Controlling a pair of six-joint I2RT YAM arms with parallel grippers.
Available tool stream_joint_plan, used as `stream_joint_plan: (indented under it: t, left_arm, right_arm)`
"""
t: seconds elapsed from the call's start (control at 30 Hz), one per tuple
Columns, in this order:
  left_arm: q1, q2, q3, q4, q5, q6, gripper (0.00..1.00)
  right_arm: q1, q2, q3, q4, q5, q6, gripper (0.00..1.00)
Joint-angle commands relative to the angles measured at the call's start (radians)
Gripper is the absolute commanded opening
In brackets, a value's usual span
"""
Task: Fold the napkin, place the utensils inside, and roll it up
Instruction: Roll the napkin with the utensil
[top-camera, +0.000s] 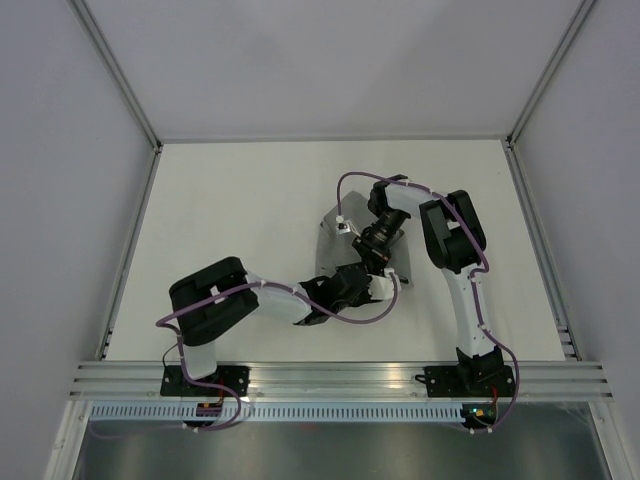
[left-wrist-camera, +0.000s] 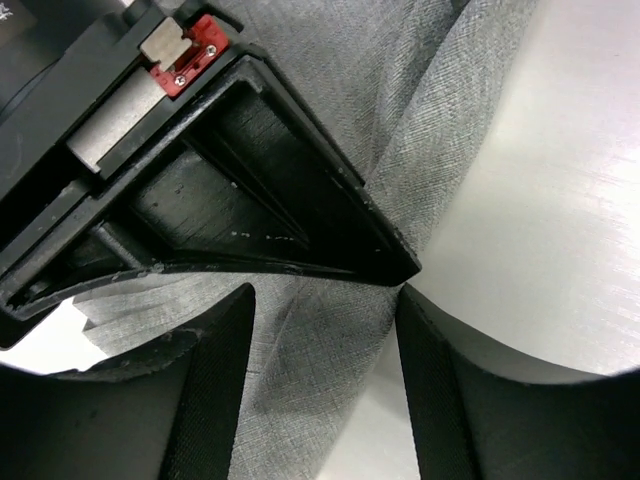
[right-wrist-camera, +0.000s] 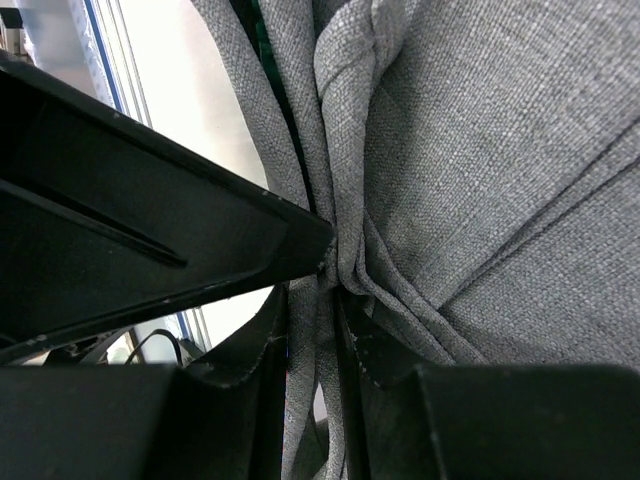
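I see the napkin lying right of centre on the table, well apart from the left rail, the right rail and the back edge. Bare table lies open to its left and beyond it. Both arms crowd over the cloth from above, so I only get its left part and a corner by the right arm; the rest of its outline is hidden. On my right wrist camera the right gripper is nearly closed, a bunch of gathered folds pinched between its fingers. The left gripper has its fingers partly apart over the cloth, with grey fabric and a strip of table showing in the gap, and I see nothing clamped there. The two grippers meet tip to tip at the same crease near the napkin's near edge. A dark green sliver shows between folds at the top of the right wrist view; I cannot tell what it is.
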Motion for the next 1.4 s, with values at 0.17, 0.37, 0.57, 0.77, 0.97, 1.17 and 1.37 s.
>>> stream_joint_plan:
  t: [0.17,0.37,0.57,0.77,0.97,1.17,1.37]
  left_arm:
    - [0.05,0.053,0.062,-0.192,0.207,-0.083,0.47]
    - [0.073,0.076,0.108,-0.313,0.314,-0.114,0.23]
    - [0.09,0.107,0.159,-0.407,0.412,-0.129,0.09]
    - [0.121,0.113,0.179,-0.464,0.5,-0.16,0.02]
    - [0.162,0.131,0.218,-0.527,0.59,-0.181,0.02]
    - [0.21,0.154,0.263,-0.59,0.695,-0.203,0.02]
    - [0.276,0.194,0.314,-0.657,0.83,-0.224,0.02]
  right_arm:
    - [-0.012,0.1,-0.003,0.159,0.218,-0.074,0.05]
    - [-0.012,0.098,0.002,0.151,0.214,-0.071,0.05]
    - [-0.021,0.095,0.004,0.15,0.197,-0.063,0.08]
    - [-0.045,0.055,0.013,0.155,0.154,-0.023,0.35]
    - [-0.1,-0.007,0.037,0.165,0.059,0.021,0.49]
    - [-0.177,-0.089,0.02,0.184,-0.045,0.015,0.55]
    - [-0.265,-0.184,-0.029,0.248,-0.128,0.021,0.56]
